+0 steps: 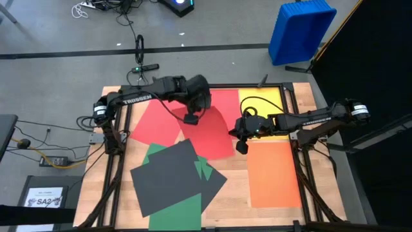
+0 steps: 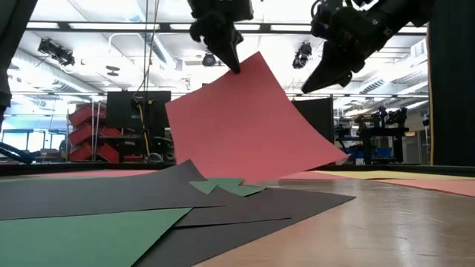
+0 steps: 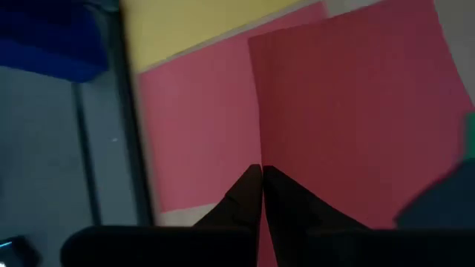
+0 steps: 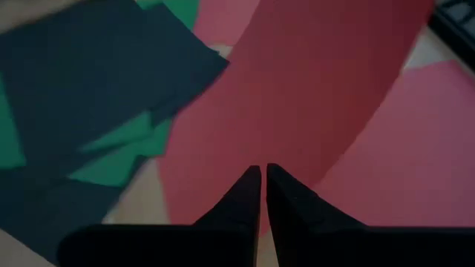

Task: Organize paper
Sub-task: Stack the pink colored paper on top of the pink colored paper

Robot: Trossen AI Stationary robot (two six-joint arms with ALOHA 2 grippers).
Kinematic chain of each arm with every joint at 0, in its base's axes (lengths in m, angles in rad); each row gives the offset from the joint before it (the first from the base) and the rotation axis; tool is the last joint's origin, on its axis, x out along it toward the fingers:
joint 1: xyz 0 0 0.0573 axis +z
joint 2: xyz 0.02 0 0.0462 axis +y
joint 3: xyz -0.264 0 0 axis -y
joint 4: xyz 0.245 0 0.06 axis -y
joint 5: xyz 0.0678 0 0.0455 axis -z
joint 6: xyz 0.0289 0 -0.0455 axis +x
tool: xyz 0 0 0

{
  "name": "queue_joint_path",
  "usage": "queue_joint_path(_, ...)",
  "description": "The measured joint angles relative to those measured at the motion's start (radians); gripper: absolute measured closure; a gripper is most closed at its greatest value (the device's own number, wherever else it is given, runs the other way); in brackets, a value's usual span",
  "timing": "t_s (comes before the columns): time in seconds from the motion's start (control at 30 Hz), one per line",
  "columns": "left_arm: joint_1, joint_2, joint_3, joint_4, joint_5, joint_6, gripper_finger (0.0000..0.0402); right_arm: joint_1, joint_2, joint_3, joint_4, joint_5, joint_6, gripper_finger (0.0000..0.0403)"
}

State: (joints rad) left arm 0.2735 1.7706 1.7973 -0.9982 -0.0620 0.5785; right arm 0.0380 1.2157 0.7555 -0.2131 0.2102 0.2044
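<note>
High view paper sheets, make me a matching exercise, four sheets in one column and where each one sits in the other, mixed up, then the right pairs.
Things:
1. lifted red paper sheet
2. flat orange paper sheet
3. flat yellow paper sheet
4. dark grey paper sheets

Places:
A. far right corner of the table
B. near left, overlapping green paper
C. pinched by the left end effector, one edge raised
D. near right, below the right end effector

Pairs: 1-C, 2-D, 3-A, 4-B
</note>
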Motion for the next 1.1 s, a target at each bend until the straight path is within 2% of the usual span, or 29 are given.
queue_joint_path(0.3,0.130,0.004,0.000,0.078,0.033,0.163,0.0401,-0.034,-0.015,0.000,-0.028,0.036,-0.051,0.0402)
queue_joint_path(0.57,0.212,0.016,0.000,0.085,0.125,0.256,0.0401,-0.075,-0.015,0.000,-0.028,0.036,-0.077,0.0400)
queue_joint_path(0.77,0.253,0.067,0.035,-0.003,0.245,0.286,0.0401,-0.115,-0.015,0.000,-0.026,0.033,-0.087,0.0402)
queue_joint_path(0.93,0.264,0.146,0.134,-0.121,0.259,0.337,0.0402,-0.177,-0.015,0.000,-0.025,0.026,-0.093,0.0392)
queue_joint_path(1.0,0.264,0.173,0.179,-0.149,0.274,0.352,0.0401,-0.231,-0.015,0.000,-0.024,-0.022,-0.092,0.0381)
queue_joint_path(1.1,0.263,0.203,0.235,-0.174,0.286,0.363,0.0402,-0.348,-0.014,0.000,0.007,-0.148,-0.098,0.0360)
